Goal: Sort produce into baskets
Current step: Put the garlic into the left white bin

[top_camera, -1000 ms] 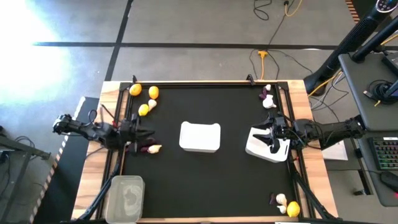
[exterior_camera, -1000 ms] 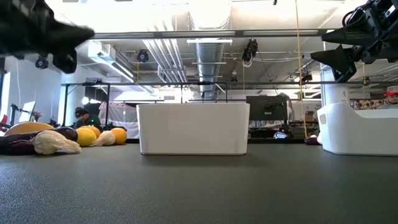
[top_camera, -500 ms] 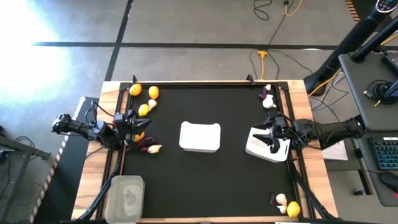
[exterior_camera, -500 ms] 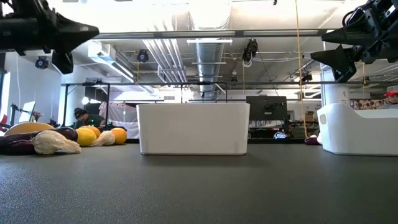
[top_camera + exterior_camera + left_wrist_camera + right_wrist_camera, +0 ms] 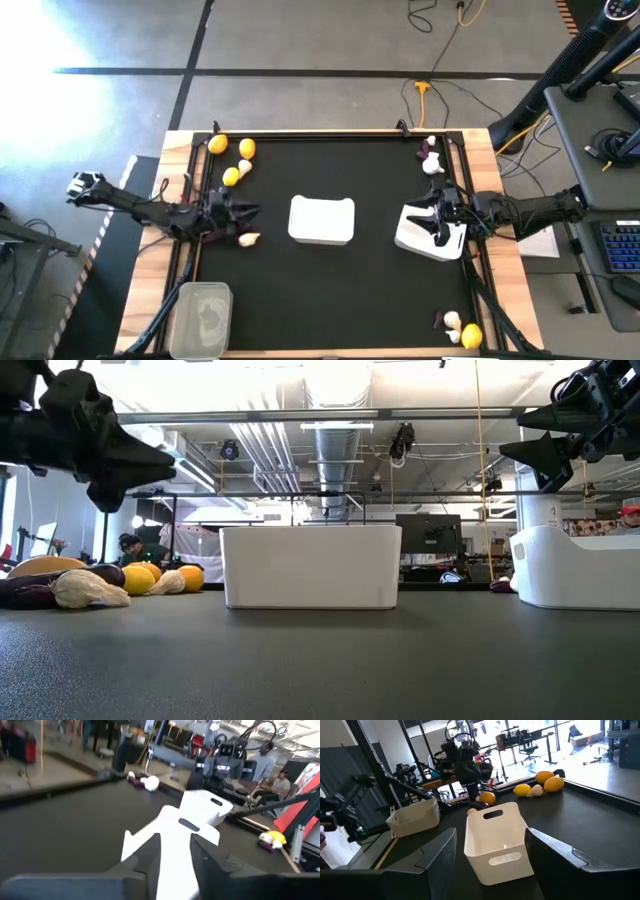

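I see left gripper (image 5: 243,211) low at table's left edge, fingers slightly apart, nothing held, just above garlic bulb (image 5: 248,239) and purple vegetable (image 5: 229,238). Right gripper (image 5: 432,219) open over right white tray (image 5: 412,237). Middle white tray (image 5: 321,221) between arms.

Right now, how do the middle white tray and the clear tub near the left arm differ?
The middle white tray is opaque white with rounded corners and sits at the table's centre; the clear tub is greyish, see-through, rectangular and sits at the near left corner. The tray lies wider than deep in the high view, the tub lengthwise. Both are shallow open bins, far larger than a fruit.
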Available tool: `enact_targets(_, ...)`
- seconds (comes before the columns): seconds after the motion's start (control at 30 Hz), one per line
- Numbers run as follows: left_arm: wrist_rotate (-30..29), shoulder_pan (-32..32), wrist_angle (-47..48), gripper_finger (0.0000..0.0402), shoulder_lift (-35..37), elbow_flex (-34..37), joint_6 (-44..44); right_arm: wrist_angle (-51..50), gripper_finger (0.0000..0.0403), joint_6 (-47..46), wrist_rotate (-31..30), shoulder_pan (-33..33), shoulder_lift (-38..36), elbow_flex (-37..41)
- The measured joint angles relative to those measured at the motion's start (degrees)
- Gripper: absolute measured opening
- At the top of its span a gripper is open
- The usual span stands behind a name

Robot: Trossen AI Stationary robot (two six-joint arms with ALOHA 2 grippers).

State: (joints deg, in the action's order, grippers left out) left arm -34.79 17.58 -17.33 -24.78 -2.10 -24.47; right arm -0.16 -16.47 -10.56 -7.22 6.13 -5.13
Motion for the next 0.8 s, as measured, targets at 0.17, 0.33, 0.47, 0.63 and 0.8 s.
enact_targets(0.17,6.32,0.0,4.78,0.0152,-6.31,-4.42,-11.03,0.0,0.0228,0.0,0.0,-0.01,0.01,0.0)
enact_targets(0.33,20.75,0.11,14.25,0.0179,-11.83,-11.42,-19.27,0.0,0.0228,0.0,0.01,-0.02,0.02,0.0)
enact_targets(0.47,27.43,1.83,21.76,0.018,-16.96,-16.83,-25.17,0.01,0.0228,0.0,0.0,0.0,0.02,0.0)
enact_targets(0.63,31.28,4.82,36.33,0.018,-23.65,-25.36,-28.82,0.0,0.0228,0.0,0.01,0.0,0.02,0.0)
enact_targets(0.8,28.39,6.88,56.79,0.018,-30.58,-33.94,-34.07,0.0,0.0228,0.0,-0.01,0.0,0.0,0.0)
